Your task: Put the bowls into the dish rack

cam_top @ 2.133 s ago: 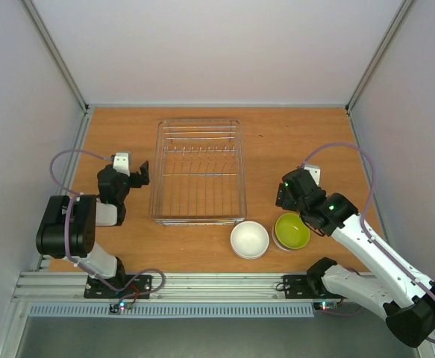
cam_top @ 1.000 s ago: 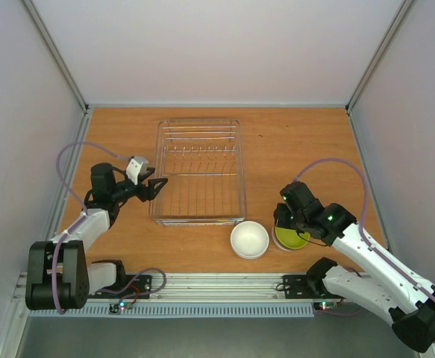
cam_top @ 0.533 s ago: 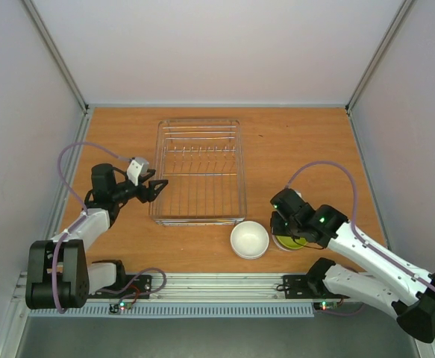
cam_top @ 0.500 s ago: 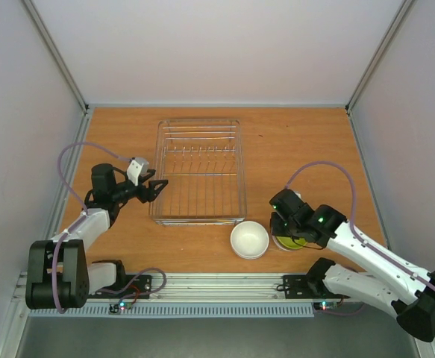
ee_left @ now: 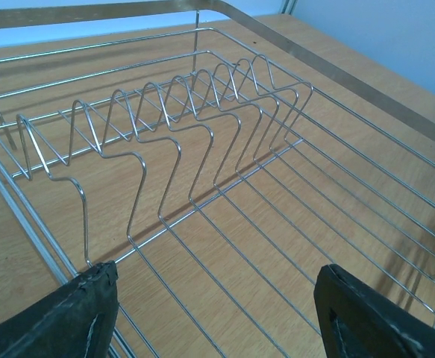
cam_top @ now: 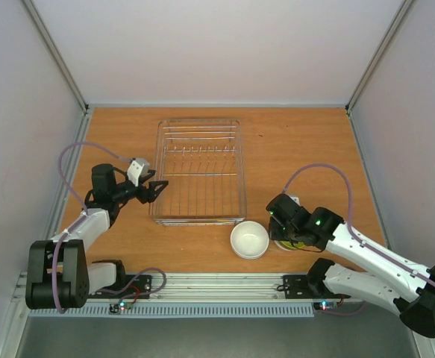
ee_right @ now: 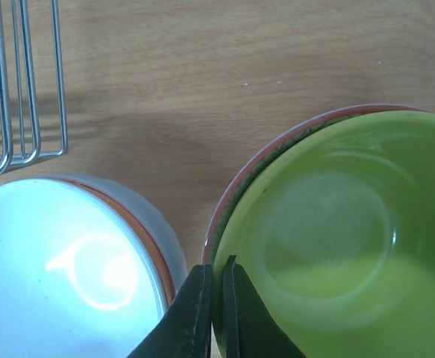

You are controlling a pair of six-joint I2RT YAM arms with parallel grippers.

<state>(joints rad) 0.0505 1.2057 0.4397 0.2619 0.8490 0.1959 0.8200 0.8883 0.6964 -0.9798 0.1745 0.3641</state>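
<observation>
The lime green bowl [ee_right: 329,224] sits nested in another bowl whose pale rim [ee_right: 236,179] shows round its left side. My right gripper [ee_right: 217,262] is shut on the green bowl's near-left rim, one finger inside and one outside. From above, the right gripper [cam_top: 283,226] covers most of the green bowl [cam_top: 292,244]. A white bowl [cam_top: 249,239] stands just left of it, stacked in an orange one [ee_right: 151,246] and a grey one [ee_right: 174,246]. The dish rack [cam_top: 199,221] holds no bowls. My left gripper [cam_top: 154,190] hovers open at the rack's left side, over its wires [ee_left: 202,127].
The rack's front right corner [ee_right: 8,112] lies close beyond the white bowl. Bare wooden table [cam_top: 299,149] stretches right of the rack. The enclosure's walls ring the table.
My right gripper has closed onto the green bowl's rim and shifted slightly left and down. The left arm has risen and moved right, open.
</observation>
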